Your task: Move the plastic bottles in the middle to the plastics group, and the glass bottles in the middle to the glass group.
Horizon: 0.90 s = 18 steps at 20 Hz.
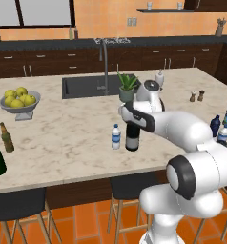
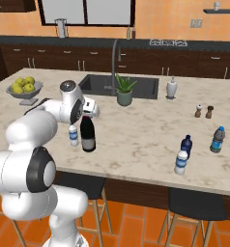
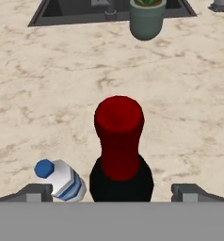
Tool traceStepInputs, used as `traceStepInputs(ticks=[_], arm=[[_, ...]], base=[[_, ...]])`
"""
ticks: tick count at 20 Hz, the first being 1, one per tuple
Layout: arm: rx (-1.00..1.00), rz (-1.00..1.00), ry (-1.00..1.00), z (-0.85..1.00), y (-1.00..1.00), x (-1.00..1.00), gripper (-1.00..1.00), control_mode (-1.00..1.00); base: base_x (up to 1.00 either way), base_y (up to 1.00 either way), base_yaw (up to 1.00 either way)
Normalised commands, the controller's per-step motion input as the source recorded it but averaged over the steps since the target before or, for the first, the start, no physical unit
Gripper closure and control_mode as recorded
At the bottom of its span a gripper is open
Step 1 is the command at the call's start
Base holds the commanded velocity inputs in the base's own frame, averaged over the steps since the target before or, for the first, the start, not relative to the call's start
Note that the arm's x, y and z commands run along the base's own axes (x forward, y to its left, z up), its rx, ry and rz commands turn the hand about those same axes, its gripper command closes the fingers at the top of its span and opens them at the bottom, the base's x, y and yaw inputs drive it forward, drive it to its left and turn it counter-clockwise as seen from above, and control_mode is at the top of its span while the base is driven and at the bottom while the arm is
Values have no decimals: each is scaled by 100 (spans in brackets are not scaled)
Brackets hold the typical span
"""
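Directly below the wide-open gripper (image 3: 112, 190) stands the wine bottle (image 3: 119, 150), mid-counter, a small plastic bottle (image 3: 62, 180) just beside it. Descend straight, centred on the neck, without nudging that neighbour.

A: What's under the hand?
B: Wine bottle (image 3: 119, 155), red top, upright on the marble counter (image 3: 48, 108), centred btwn the two fingertips (image 3: 38, 192), which stand wide apart.
A: Anything beside it?
B: Small clear bottle (image 3: 61, 180) w/ blue cap, just left. Green pot (image 3: 147, 20) and sink (image 3: 62, 12) farther off.
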Motion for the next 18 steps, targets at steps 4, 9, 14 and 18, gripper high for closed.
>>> traceStepInputs(ticks=[4, 9, 14, 18], arm=[[0, 0, 0, -1, -2, 0, -100, -100], [0, 0, 0, 0, 0, 9, -100, -100], [0, 0, 0, -1, 0, 8, -100, -100], [0, 0, 0, -7, 0, 12, -100, -100]], base=[[0, 0, 0], [0, 0, 0], [0, 0, 0], [0, 0, 0]])
